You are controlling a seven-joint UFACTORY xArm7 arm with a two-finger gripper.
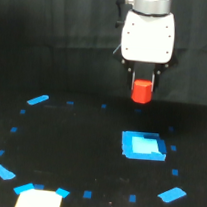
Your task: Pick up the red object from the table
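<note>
The red object [141, 91] hung in the upper right of the frame, pinched between the dark fingers of the tool [142, 87], which closed on its upper part from either side while its lower half showed clear beneath them. It appeared to be off the counter [79, 140], with a dark gap between its underside and the surface, though the black counter ran into the black backdrop and the exact gap could not be judged. The step in hand looked like the lift, with the grasp already made; what remained seemed only to carry the block upward without slackening the pinch, since the hold was narrow and near the top of the block. Below and slightly to the right of it lay a large blue square patch [143, 146], and small blue tape marks [37, 100] were scattered in a rough ring across the counter. The arm above the white housing [148, 36] was cut off by the top edge. A pale bright shape [38, 199] at the lower left was cut by the bottom edge and too overexposed to identify. The fingertips themselves were hard to separate from the shadow.
</note>
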